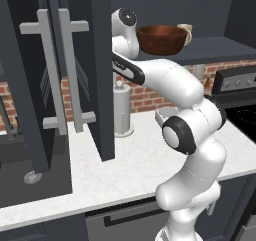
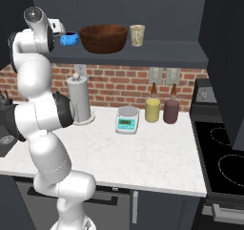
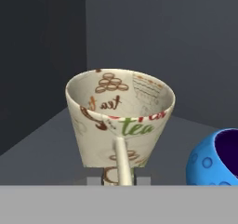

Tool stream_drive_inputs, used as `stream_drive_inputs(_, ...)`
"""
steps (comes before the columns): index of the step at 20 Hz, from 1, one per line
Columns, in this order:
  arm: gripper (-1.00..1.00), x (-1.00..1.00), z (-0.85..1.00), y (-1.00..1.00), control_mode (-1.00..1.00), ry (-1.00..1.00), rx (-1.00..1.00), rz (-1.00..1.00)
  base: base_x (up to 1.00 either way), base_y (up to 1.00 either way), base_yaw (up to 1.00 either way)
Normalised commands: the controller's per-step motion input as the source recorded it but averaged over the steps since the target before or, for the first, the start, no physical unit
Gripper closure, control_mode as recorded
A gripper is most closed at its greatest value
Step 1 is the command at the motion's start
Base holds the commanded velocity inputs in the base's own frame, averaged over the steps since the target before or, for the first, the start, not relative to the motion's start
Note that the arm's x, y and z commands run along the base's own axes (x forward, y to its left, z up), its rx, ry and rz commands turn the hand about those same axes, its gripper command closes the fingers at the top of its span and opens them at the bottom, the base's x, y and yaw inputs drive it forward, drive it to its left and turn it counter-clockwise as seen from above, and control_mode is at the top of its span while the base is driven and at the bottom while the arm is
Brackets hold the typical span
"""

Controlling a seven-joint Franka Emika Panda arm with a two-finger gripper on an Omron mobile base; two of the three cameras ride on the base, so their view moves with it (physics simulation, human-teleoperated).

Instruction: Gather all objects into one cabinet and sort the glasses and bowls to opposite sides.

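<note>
While straddling handle of cup (image 3: 120, 121), seemingly released to leave it standing just ahead of pincer (image 3: 119, 181), apart from blue bowl (image 3: 216, 160) off right, keeping sides sorted.

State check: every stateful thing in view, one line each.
cabinet door: swung open
wooden bowl: upright on the cabinet shelf
blue bowl: upright on the shelf, left of the wooden bowl
cup: upright on the shelf, right of the wooden bowl
gripper: up at the shelf beside the blue bowl; open or shut unclear
</note>
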Motion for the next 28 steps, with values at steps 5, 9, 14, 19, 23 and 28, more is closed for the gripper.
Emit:
stream_drive_inputs(5,-1.00,0.00,0.00,0.00,-1.00,0.00,0.00,0.00,0.00,0.00,0.00)
stream_drive_inputs(9,-1.00,0.00,0.00,0.00,-1.00,0.00,0.00,0.00,0.00,0.00,0.00)
stream_drive_inputs(14,-1.00,0.00,0.00,0.00,-1.00,0.00,0.00,0.00,0.00,0.00,0.00)
stream_drive_inputs(19,-1.00,-0.04,0.00,0.00,-1.00,0.00,0.00,0.00,0.00,0.00,0.00)
stream_drive_inputs(23,-1.00,-0.64,0.00,-0.01,-1.00,0.00,0.00,-0.04,0.00,0.00,0.00)
stream_drive_inputs(28,-1.00,-0.99,0.03,-0.18,-1.00,0.00,0.00,-0.04,0.00,0.00,0.00)
